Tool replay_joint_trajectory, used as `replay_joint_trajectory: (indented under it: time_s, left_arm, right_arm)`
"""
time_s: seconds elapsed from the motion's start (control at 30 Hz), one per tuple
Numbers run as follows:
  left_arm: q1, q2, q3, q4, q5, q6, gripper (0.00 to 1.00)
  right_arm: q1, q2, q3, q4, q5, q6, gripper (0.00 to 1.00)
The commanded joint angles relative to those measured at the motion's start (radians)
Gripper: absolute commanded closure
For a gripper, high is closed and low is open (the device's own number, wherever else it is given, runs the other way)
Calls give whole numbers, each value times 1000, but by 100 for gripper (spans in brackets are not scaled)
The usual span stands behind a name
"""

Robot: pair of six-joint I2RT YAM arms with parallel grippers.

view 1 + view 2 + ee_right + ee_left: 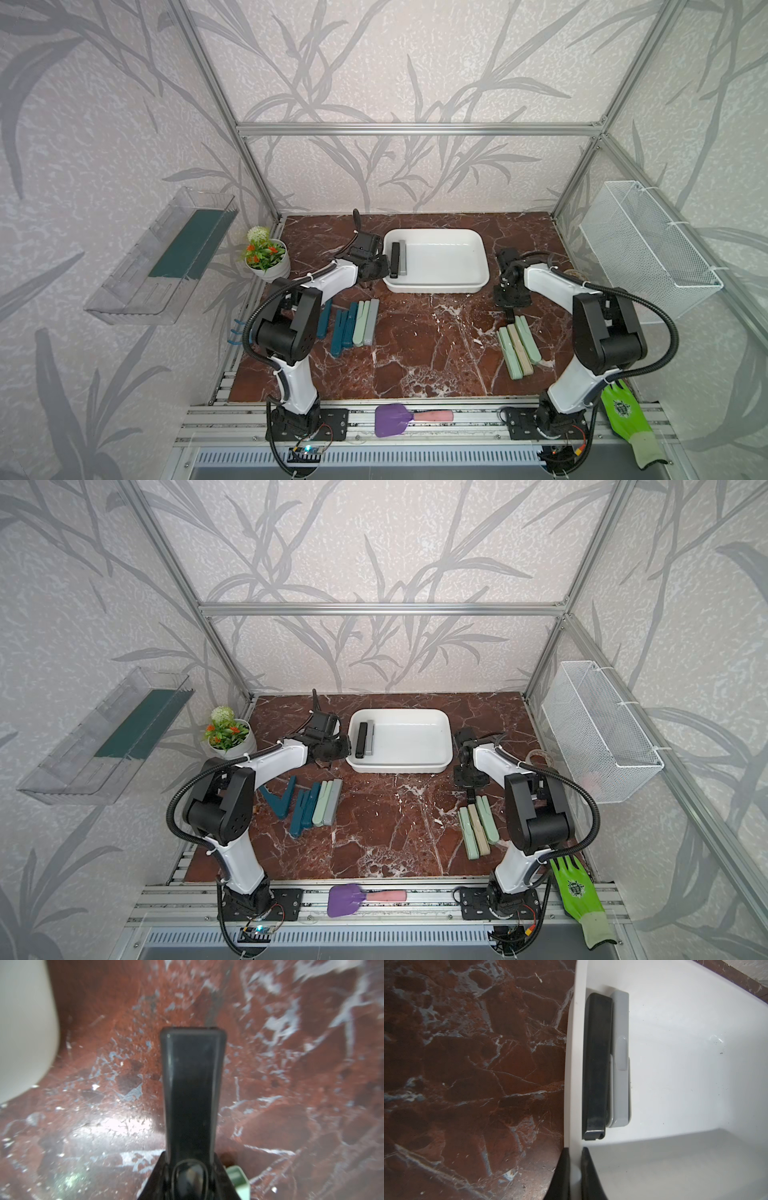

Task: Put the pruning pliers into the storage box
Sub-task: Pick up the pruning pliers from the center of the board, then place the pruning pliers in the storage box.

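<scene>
The left pincer (574, 1154) is clamped on the near-left wall of the storage box (675, 1064), with one finger outside the rim and the other inside. Just beyond it in the box, a black pair of pliers (596, 1064) lies flat along that wall, and a grey pair of pliers (622, 1084) lies touching its inner side. In both top views this pincer (384, 269) meets the box (436, 286) at its left end.

The right pincer (190, 1159) is closed on the black pruning pliers (192, 1088), which stick straight out from between its fingers over the red marble desk (291, 1126). I cannot tell whether the far tip touches the desk. In a top view this pincer (509, 311) hangs to the right of the box, at the far end of the right row of pliers (519, 351). That row has two pale green pairs with a beige one between them, all side by side.

On the left of the desk (415, 353) lies the left row of pliers (353, 324), in dark teal, pale green and grey. It is partly hidden by the left arm.

On the front rail lie a purple spatula (390, 419) and a green glove (623, 411).
</scene>
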Motion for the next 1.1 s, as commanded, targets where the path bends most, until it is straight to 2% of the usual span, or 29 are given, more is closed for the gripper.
replay_joint_trajectory:
  time_s: [0.0,0.13,0.2,0.33,0.53,0.67,0.8,1.07]
  left_arm:
    - [-3,-38,28,-31,-19,11,90]
    - [-2,-49,25,-33,-24,13,90]
    - [-3,-51,25,-30,-22,13,90]
    - [-4,-56,24,-30,-17,10,90]
    - [-13,-68,23,-26,-18,-4,90]
    - [-28,-56,18,-9,-2,-17,90]
    - [-44,-52,4,19,1,-37,90]
    - [-56,-54,7,26,1,-39,90]
  right_arm:
    - [-3,-86,80,-80,47,21,80]
    - [15,-156,165,-156,108,18,80]
    - [28,-187,207,-158,82,6,80]
    - [140,-202,257,-66,89,1,79]
    - [276,-5,472,-34,32,61,79]
    - [340,196,627,2,-32,123,79]
    - [369,360,761,25,-117,197,78]
    - [400,581,950,-11,-141,249,77]
